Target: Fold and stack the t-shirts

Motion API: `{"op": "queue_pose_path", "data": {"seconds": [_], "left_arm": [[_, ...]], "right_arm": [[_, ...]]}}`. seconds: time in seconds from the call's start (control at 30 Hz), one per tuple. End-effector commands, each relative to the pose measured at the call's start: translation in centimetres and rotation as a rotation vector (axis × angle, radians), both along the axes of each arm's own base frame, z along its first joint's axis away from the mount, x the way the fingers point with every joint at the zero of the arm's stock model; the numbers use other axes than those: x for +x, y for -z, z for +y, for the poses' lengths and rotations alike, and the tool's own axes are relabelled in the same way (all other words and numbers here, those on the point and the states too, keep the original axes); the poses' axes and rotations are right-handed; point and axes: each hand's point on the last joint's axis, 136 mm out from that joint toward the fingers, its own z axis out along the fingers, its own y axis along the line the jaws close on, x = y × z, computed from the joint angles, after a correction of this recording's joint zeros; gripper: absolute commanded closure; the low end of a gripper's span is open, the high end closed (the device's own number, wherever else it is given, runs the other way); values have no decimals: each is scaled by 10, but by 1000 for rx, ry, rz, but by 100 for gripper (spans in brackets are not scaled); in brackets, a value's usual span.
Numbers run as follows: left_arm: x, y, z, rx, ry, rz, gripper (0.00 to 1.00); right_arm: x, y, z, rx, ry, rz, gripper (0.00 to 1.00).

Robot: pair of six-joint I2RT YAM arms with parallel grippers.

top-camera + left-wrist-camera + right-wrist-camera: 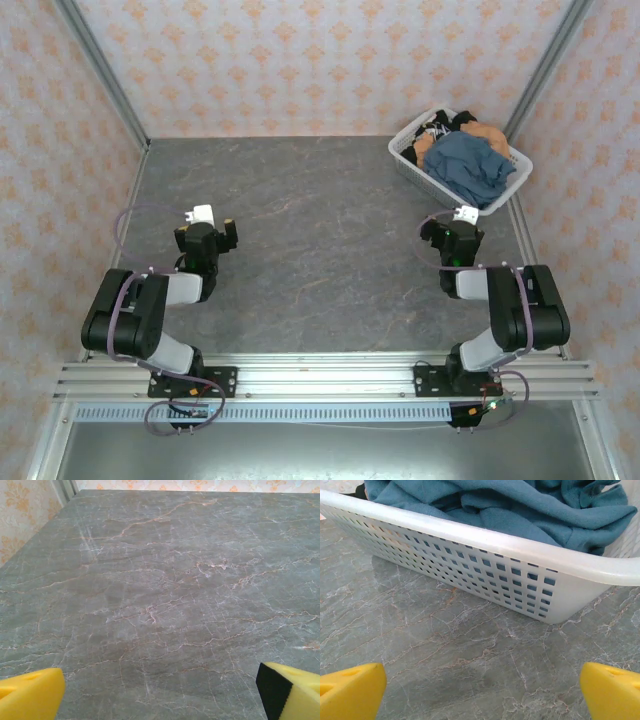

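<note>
The white lattice basket (pixel 430 183) sits at the far R corner of the grey marble-look desk (pixel 320 200), turned at an angle to the desk edges. All the t-shirts are inside it, heaped & unfolded. On top is the slate-blue t-shirt (pixel 470 168), taking up the basket's near half, bunched in thick folds & rising above the rim. The orange-tan t-shirt (pixel 486 134) pokes out behind the blue one, toward the basket's far side, w/ another orange patch at the basket's left end. The darker t-shirts (pixel 455 122) are tucked at the basket's far corner.

My R gripper (pixel 452 234) is just in front of the basket's near corner, close but not touching, low over the desk & pointing at it. In the R wrist view the basket wall (pixel 470 565) runs across right ahead, w/ the blue cloth (pixel 520 510) piled above its rim. This gripper (pixel 480 695) is spread wide: a yellow pad (pixel 350 690) at each lower corner, bare desk btwn them.

My L gripper (pixel 208 234) is well apart from the basket, off to its left across the desk. In the L wrist view it (pixel 160 695) is also spread wide, yellow pads far apart, veined desk (pixel 160 580) btwn & ahead.
</note>
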Motion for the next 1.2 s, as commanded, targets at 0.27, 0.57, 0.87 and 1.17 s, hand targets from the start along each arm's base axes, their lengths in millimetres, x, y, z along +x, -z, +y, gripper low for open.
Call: {"op": "queue_pose_path", "data": {"seconds": [0.27, 0.57, 0.87, 1.17], "left_arm": [[8, -12, 2, 13, 0, -32, 0], [8, -12, 2, 13, 1, -32, 0], [-6, -48, 0, 65, -35, -73, 0], [-56, -198, 32, -286, -477, -125, 0]], "right_arm": [[5, -6, -1, -6, -7, -12, 1], [5, -6, -1, -6, -5, -13, 1], [-6, -59, 8, -105, 19, -62, 1], [-29, -219, -3, 288, 286, -72, 1]]}}
